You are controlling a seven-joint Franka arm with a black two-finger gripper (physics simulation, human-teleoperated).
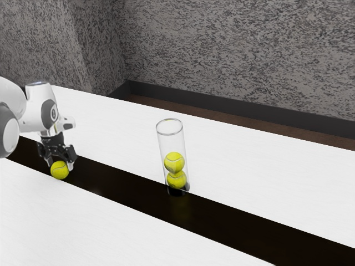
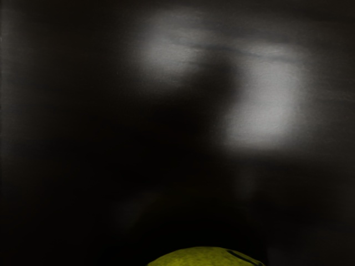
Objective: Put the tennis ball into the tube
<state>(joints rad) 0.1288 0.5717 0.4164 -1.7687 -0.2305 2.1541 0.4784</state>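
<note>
Clear tube (image 1: 161, 145); two balls (image 1: 174, 162) inside

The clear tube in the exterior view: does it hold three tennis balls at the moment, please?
No, the clear tube holds two tennis balls, one above the other.

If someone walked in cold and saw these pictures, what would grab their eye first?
Probably the clear tube standing on the dark stripe, with two bright yellow tennis balls stacked in its lower part. Next would come the third tennis ball, low at the black gripper toward the exterior view's left; its yellow top also pokes up at the wrist view's lower edge.
</note>
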